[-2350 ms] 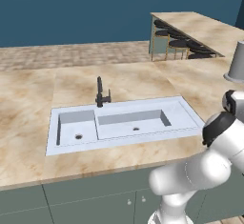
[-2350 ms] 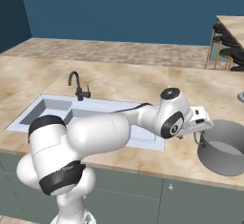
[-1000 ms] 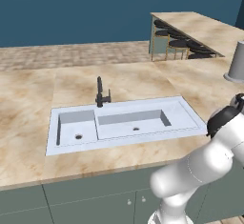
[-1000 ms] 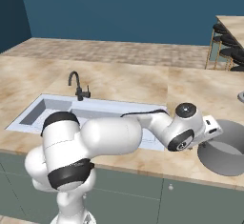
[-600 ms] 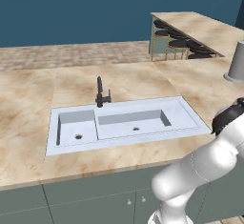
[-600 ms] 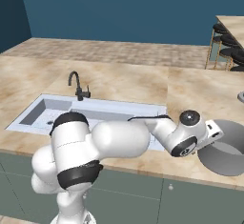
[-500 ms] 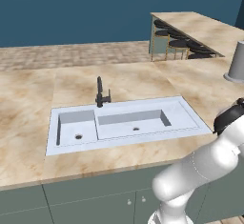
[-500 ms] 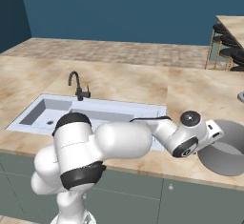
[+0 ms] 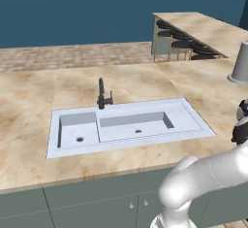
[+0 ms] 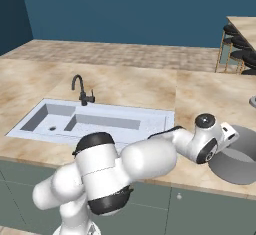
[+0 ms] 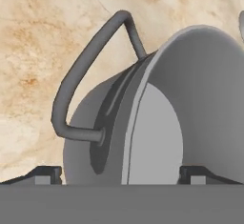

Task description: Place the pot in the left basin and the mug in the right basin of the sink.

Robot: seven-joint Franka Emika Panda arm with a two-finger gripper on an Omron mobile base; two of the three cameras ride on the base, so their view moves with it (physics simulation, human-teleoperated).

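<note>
Hand view: tool (image 11: 121, 174) astride pot (image 11: 190, 108) rim

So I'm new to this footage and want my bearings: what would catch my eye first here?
The big grey pot on the counter to the right of the sink; in the hand view its rim and loop handle loom between the open gripper tips. Next, the white double sink with its black faucet, both basins bare.
</note>
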